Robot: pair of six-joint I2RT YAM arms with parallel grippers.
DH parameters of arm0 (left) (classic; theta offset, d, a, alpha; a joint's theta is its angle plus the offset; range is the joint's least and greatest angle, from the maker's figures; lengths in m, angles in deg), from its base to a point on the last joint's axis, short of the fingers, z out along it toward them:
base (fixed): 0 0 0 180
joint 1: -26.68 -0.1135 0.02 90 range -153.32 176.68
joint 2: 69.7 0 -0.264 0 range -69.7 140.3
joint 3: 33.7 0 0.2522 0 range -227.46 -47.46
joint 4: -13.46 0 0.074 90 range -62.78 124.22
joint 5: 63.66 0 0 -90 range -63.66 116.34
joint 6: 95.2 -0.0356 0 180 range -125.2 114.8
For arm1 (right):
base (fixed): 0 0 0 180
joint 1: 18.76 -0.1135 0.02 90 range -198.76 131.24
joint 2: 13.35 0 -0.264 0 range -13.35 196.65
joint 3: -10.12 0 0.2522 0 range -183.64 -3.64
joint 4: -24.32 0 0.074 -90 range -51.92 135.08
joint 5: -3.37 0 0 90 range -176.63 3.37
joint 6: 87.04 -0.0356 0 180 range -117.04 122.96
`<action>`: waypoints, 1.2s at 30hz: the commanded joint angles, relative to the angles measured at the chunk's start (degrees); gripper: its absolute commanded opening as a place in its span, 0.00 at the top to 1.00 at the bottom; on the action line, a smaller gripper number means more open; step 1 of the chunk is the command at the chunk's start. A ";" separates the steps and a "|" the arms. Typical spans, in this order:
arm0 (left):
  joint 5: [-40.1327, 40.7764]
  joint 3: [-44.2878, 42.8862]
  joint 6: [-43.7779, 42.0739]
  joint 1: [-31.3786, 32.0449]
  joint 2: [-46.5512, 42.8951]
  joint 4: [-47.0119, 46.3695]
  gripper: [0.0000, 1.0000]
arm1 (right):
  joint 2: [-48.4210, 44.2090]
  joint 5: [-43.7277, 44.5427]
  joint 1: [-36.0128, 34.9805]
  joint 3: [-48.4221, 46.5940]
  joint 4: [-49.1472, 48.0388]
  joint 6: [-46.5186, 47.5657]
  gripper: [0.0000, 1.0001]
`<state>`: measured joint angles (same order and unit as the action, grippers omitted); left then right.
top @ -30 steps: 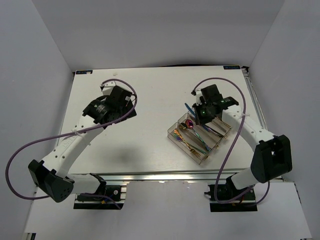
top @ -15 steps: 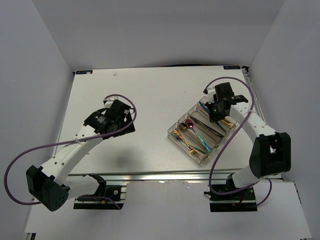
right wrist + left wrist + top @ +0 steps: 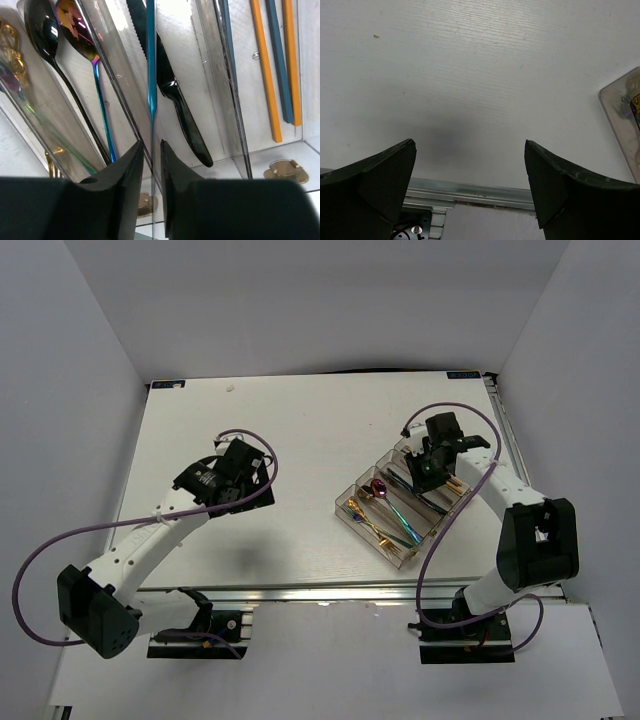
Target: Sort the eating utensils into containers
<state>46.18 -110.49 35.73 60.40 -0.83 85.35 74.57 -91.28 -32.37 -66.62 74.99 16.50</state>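
Note:
The clear organizer tray (image 3: 345, 508) lies at the table's right with utensils in its long compartments. My right gripper (image 3: 424, 466) hovers over its far part, opening around a thin blue utensil (image 3: 151, 75) that hangs edge-on between the jaws (image 3: 152, 150). Below it lie a black knife (image 3: 172, 95), a black spoon (image 3: 42, 35), an iridescent spoon (image 3: 75, 27) and orange and blue chopsticks (image 3: 280, 65). My left gripper (image 3: 236, 480) is open and empty over bare table left of centre; a tray corner (image 3: 622, 120) shows at the right of the left wrist view.
The table's metal front rail (image 3: 470, 192) shows under the left gripper's fingers (image 3: 385, 175). Purple cables loop from both arms. White walls stand around the table.
My right gripper moved a little to the right over the tray, carrying the blue utensil. My left arm drew back toward the near side and turned slightly.

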 commanded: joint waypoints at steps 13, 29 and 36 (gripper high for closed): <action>0.38 -2.98 -2.60 0.12 1.80 -1.35 0.02 | -1.70 10.27 0.16 -10.81 2.72 -4.13 0.36; 32.45 -24.10 -8.41 -0.32 0.41 -2.57 0.02 | -33.14 12.64 0.07 -21.22 16.88 -33.32 0.11; 34.48 -1.86 -5.42 -0.32 -23.73 -14.35 0.02 | -49.24 13.79 0.16 -13.24 22.23 -26.82 0.11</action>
<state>77.26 -118.24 28.88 60.27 -17.66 75.45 26.24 -78.69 -32.37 -83.50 92.14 -12.74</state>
